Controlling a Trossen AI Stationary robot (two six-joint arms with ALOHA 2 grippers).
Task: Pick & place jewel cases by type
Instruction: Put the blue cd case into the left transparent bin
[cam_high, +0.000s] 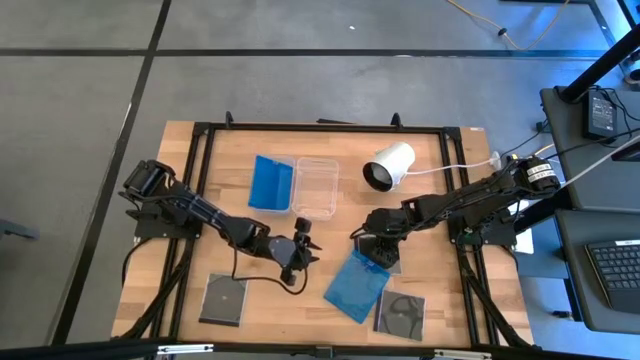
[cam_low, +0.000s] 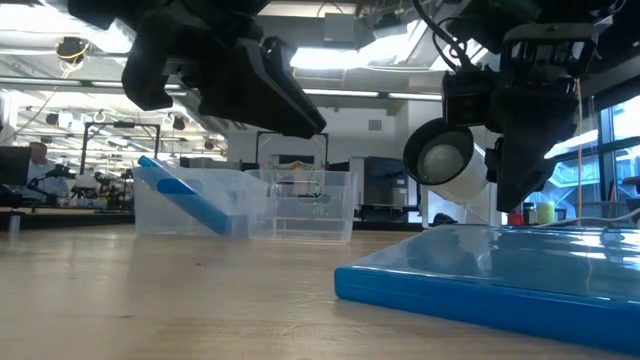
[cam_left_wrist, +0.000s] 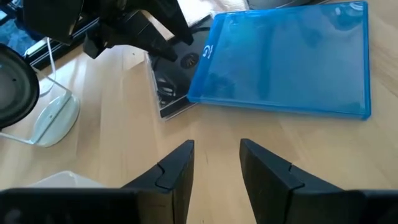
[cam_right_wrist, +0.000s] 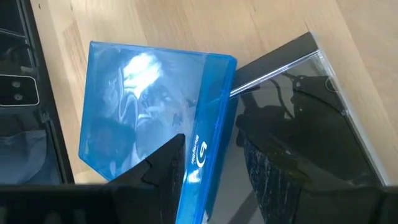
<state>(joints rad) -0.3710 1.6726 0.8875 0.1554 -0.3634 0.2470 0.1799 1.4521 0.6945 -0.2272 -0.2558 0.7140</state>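
A translucent blue jewel case (cam_high: 357, 285) lies at the table's near middle. Its far edge rests tilted on a dark case (cam_right_wrist: 298, 112), which also shows in the left wrist view (cam_left_wrist: 169, 102). My right gripper (cam_high: 366, 241) is open just above that overlap. Its fingers (cam_right_wrist: 166, 163) stand on either side of the blue case's spine edge (cam_right_wrist: 214, 112). My left gripper (cam_high: 304, 250) is open and empty (cam_left_wrist: 216, 158), well above bare wood left of the blue case. Two more dark cases (cam_high: 222, 298) (cam_high: 400, 313) lie flat near the front edge. Another blue case (cam_high: 270, 183) leans inside a tub.
Two clear plastic tubs (cam_high: 315, 187) stand side by side at the far middle; the left one holds the leaning blue case (cam_low: 185, 195). A white cylinder with a dark end (cam_high: 388, 165) lies to their right, with a cable. A black frame (cam_high: 200, 130) borders the table.
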